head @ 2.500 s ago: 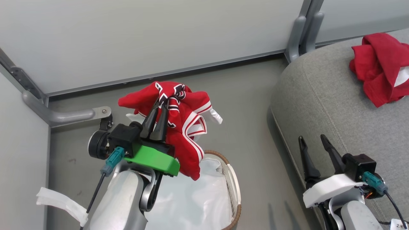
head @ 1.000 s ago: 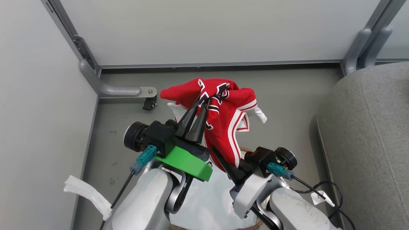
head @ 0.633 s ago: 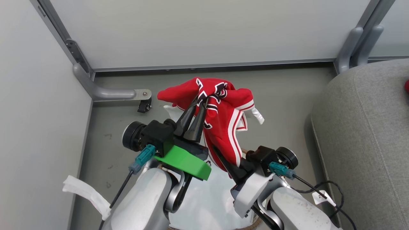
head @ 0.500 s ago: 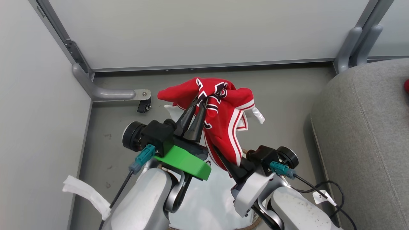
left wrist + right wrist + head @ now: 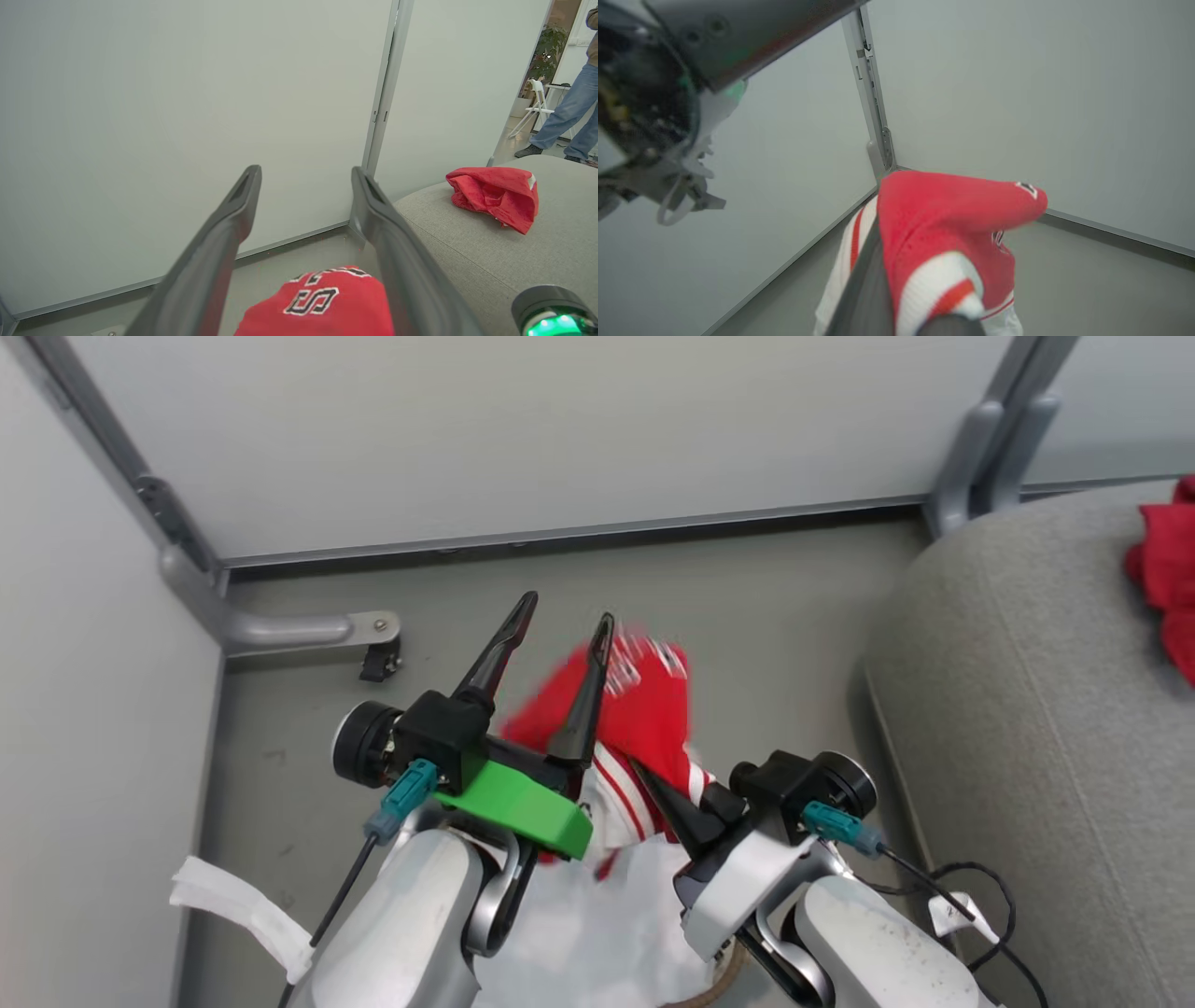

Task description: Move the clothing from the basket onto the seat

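Note:
The red jersey (image 5: 644,705) with white stripes and lettering is blurred and sagging in the air above the basket (image 5: 724,973). My left gripper (image 5: 564,614) stands open above and to the left of it, nothing between its fingers; in the left wrist view the jersey (image 5: 322,305) lies below the open left gripper (image 5: 304,171). My right gripper (image 5: 642,773) is shut on the jersey's striped hem. In the right wrist view the jersey (image 5: 952,219) drapes over one dark finger (image 5: 859,284). Another red garment (image 5: 1167,569) lies on the grey seat (image 5: 1027,728) at the right.
Grey partition walls (image 5: 467,429) and metal posts (image 5: 980,448) close in the back and left. A floor bracket with a caster (image 5: 373,658) sits at the left. The basket's white liner (image 5: 607,915) shows between my forearms. A person's legs (image 5: 567,116) stand beyond the seat.
My left gripper has opened and let go of the jersey, which has dropped and now hangs from the shut right gripper. The head camera has shifted right, bringing more of the seat into view.

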